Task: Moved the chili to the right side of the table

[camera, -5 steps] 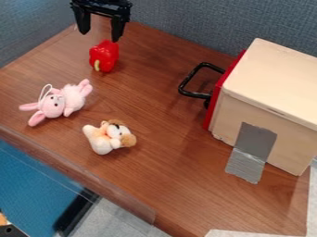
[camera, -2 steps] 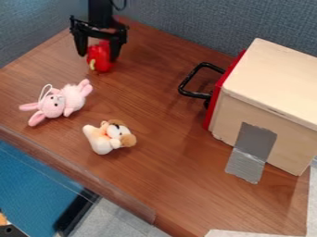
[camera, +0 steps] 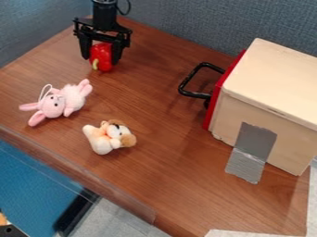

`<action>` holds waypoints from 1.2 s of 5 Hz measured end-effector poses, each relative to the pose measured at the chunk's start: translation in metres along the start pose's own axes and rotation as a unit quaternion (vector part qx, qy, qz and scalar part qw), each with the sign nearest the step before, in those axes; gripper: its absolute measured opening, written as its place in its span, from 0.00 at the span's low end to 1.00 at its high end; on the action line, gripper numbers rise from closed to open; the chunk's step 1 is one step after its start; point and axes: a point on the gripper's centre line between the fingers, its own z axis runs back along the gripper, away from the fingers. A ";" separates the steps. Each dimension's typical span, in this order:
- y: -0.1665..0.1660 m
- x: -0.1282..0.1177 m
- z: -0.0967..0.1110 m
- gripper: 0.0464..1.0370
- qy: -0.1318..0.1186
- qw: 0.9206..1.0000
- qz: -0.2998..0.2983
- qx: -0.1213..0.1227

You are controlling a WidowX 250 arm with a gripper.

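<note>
In the camera view, you have the end effector (camera: 101, 61) around the red chili (camera: 103, 54), close to the far corner of the tabletop (camera: 173, 152). You cannot tell whether it is clenched on the chili or merely surrounds it. The chili's greenish stem end points toward you.

The end effector covers part of the chili's sides, and your arm (camera: 104, 11) is cut off by the top of the view. The wooden box (camera: 272, 74), by the tabletop's right side, runs out past the view's right edge; its red front bears a black handle (camera: 186, 84), and gray tape (camera: 254, 139) runs down its near side onto the tabletop. A dark object (camera: 9, 230) in the view's bottom left corner is too cut off to make out.

Compared with a second ago, your end effector is lower, down at the chili rather than above it, and the chili sits slightly farther left. The pink bunny (camera: 73, 99) and the cream-and-brown plush dog (camera: 106, 137), both toward the tabletop's near left edge, are unmoved, as is the box.
</note>
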 end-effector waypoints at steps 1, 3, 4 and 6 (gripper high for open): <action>-0.029 0.020 0.030 0.82 -0.039 0.999 -0.017 0.002; -0.115 0.049 0.054 0.82 -0.065 0.994 -0.082 -0.024; -0.128 0.047 0.040 0.82 -0.047 0.994 -0.092 -0.029; -0.128 0.021 0.006 0.87 0.000 0.995 -0.096 -0.023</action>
